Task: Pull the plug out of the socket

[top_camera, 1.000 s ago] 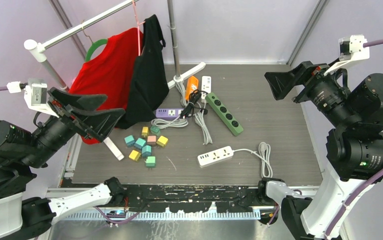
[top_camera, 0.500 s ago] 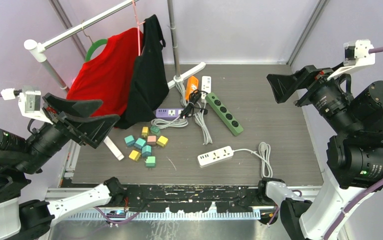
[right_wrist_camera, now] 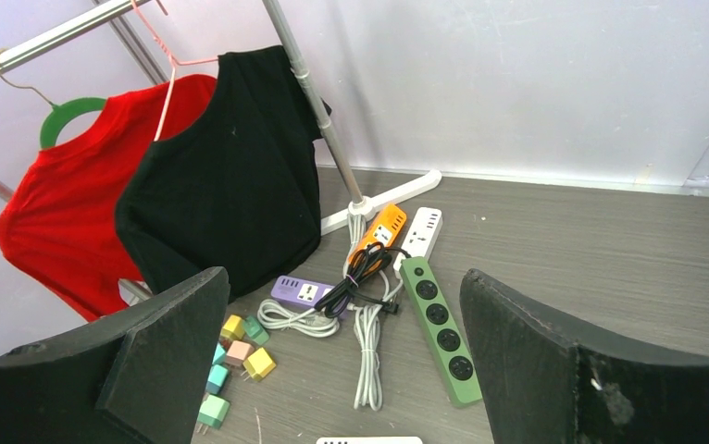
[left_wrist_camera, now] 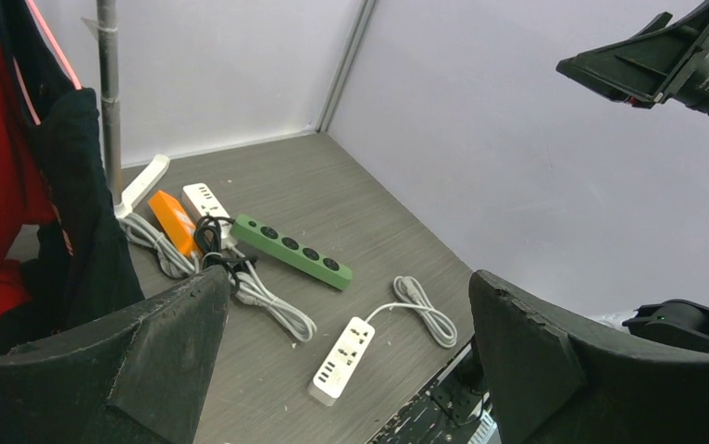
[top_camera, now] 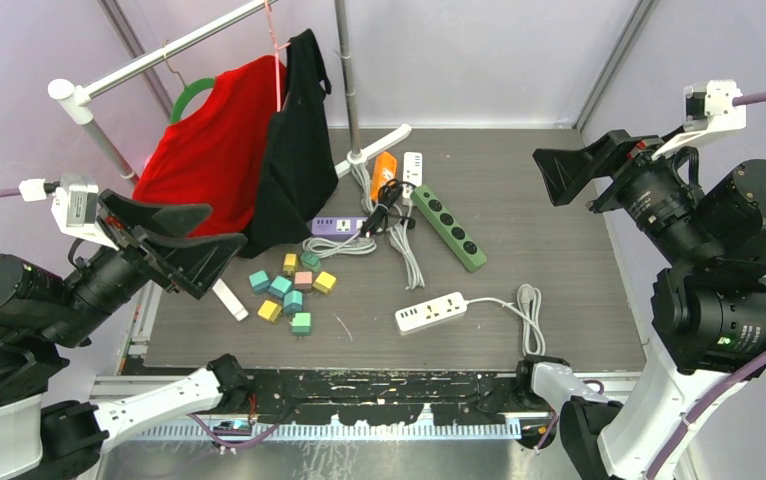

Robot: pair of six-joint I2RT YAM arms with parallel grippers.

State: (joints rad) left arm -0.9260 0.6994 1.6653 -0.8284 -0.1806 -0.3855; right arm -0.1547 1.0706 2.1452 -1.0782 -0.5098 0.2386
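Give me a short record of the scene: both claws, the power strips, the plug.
left claw: open, empty, raised
right claw: open, empty, raised
power strips: green strip, purple strip, orange strip, near white strip, far white strip, lying on the table
black cable: bunched beside the purple strip
plugged in where: too small to tell

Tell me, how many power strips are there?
5: orange strip and white strip at the back, green strip right of them, second white strip in front, purple strip by the black shirt, which may hide more.
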